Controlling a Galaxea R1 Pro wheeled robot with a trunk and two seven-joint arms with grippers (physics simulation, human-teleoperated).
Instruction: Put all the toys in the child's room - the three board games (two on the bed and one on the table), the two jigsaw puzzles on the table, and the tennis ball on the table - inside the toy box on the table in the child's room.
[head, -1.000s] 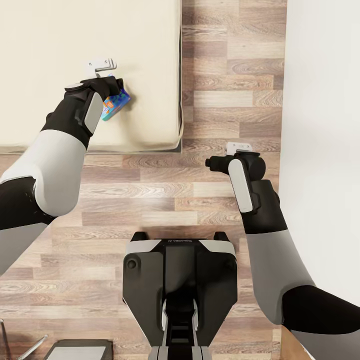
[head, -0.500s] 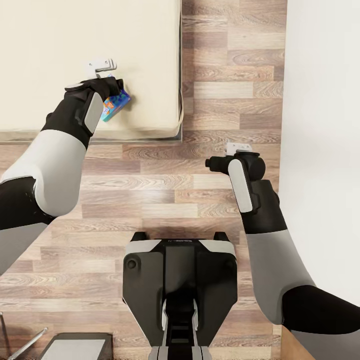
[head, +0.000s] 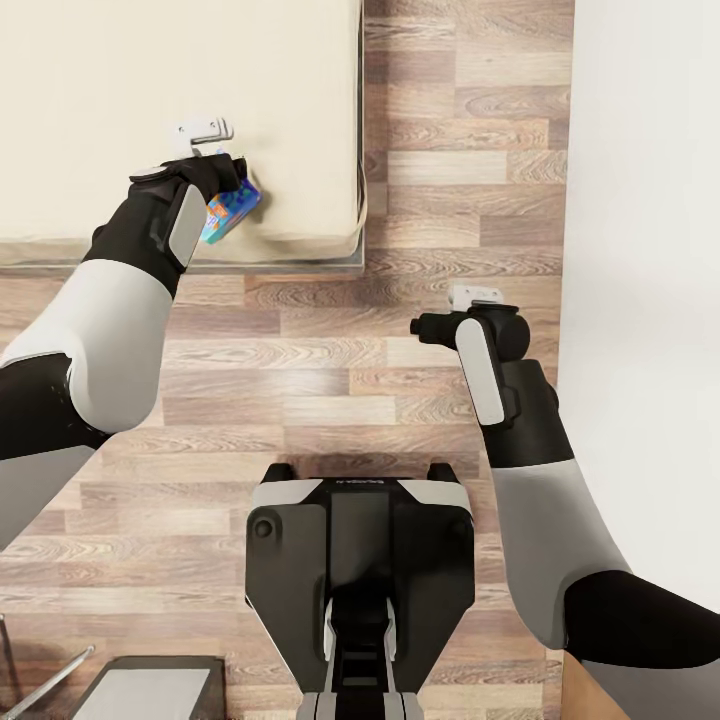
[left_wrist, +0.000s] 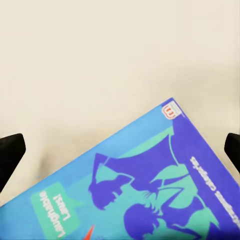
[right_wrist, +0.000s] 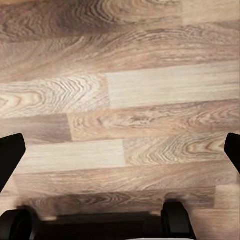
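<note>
I take the bed (head: 150, 80) as my landmark: its plain beige mattress takes up the upper left of my head view, and a dark frame edge shows along its near side and right side. My left gripper (head: 203, 130) sits over the mattress near the bed's near right corner. Just under that wrist, a board game (head: 232, 208) hangs in my grip above the mattress, a blue-green printed box, with the wrist covering part of it. Through the left wrist camera the board game (left_wrist: 145, 185) shows above the beige surface, blue with darker blue and teal figures and a small red mark; its lower part is cut off by the picture's edge. The black fingertips (left_wrist: 10, 155) show at both edges of that picture, wide apart, with the board game between them.

To the right of the bed runs wood-plank floor (head: 420, 200), and beyond it a white wall (head: 650, 250). My right gripper (head: 476, 296) hangs over the floor, well apart from the bed. In the right wrist camera its fingertips (right_wrist: 11, 152) stand apart over bare planks. Near me is the dark robot base (head: 360, 580).
</note>
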